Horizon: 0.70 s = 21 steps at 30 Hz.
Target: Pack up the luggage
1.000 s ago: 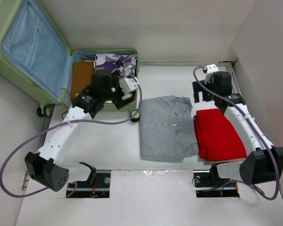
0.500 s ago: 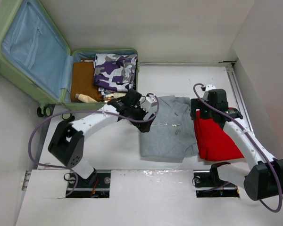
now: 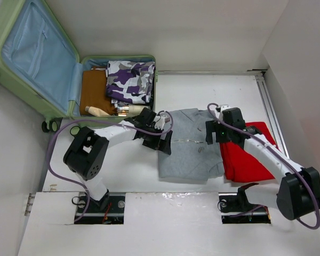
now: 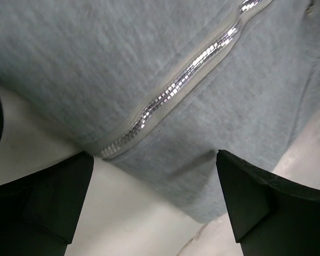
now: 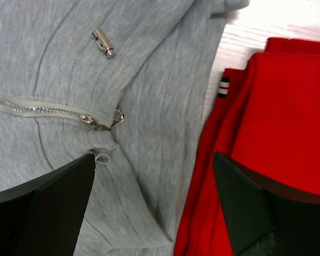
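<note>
Pale green and ribbed, the luggage (image 3: 37,58) lies open at the far left corner of the counter (image 3: 202,90), its blue-lined lid leaning back and its base already holding a brown garment (image 3: 92,90), a purple camouflage garment (image 3: 129,80) and a pale bottle (image 3: 98,111). Just right of its base lies a folded grey zip sweater (image 3: 189,144), with a folded red garment (image 3: 248,152) touching the sweater's right edge.

Both arms hang over the grey sweater, so the step in hand appears to be lifting it by its two sides. The left jaws stand wide over its left edge, where the zip (image 4: 176,90) runs out to the hem and bare counter shows between the tips. The right jaws stand equally wide over the right edge, near the zip puller (image 5: 104,124); one tip sits above red cloth.

To do this well, the right jaws should probably shift slightly leftward so that they close on grey fabric alone. Each side needs to come down to the counter and gather every folded layer, not only the top one. Closing together and lifting level should keep the fold. The carry must clear the luggage wall, and the sweater looks likeliest to fit on top of the clothes already packed.
</note>
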Each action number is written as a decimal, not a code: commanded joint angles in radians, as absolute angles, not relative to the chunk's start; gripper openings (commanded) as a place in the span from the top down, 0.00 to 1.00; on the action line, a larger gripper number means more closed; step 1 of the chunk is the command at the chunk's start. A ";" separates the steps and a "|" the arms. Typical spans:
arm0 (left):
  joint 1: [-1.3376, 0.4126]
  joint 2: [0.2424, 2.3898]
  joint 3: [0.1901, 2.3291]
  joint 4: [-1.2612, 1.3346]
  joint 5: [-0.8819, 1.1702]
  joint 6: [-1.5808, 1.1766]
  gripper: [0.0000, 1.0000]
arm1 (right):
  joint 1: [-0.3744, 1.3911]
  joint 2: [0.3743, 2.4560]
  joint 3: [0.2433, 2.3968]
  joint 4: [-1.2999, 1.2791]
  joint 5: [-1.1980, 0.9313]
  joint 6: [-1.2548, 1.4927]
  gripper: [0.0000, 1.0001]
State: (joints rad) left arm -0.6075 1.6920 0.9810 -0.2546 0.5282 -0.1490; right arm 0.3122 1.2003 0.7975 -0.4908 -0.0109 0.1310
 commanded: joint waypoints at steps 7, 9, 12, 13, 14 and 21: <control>-0.603 1.830 1.002 -0.146 0.681 -0.250 0.01 | 0.333 1.272 0.716 -0.278 -0.121 0.178 0.09; -0.603 1.841 1.002 -0.114 0.701 -0.261 0.06 | 0.333 1.296 0.706 -0.244 -0.132 0.169 0.11; -0.603 1.873 1.015 -0.083 0.735 -0.293 0.15 | 0.333 1.334 0.672 -0.209 -0.156 0.178 0.16; -0.603 1.903 1.032 -0.074 0.751 -0.293 0.17 | 0.333 1.345 0.672 -0.187 -0.170 0.189 0.17; -0.594 1.919 1.051 -0.074 0.762 -0.322 0.23 | 0.333 1.364 0.661 -0.166 -0.184 0.199 0.19; -0.552 2.057 1.172 -0.094 0.834 -0.345 0.33 | 0.324 1.440 0.618 -0.095 -0.247 0.209 0.42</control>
State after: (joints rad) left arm -0.5655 1.9682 1.1656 -0.0769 0.8425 -0.3153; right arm 0.3141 1.3972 0.6533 -0.1715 -0.1680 0.1852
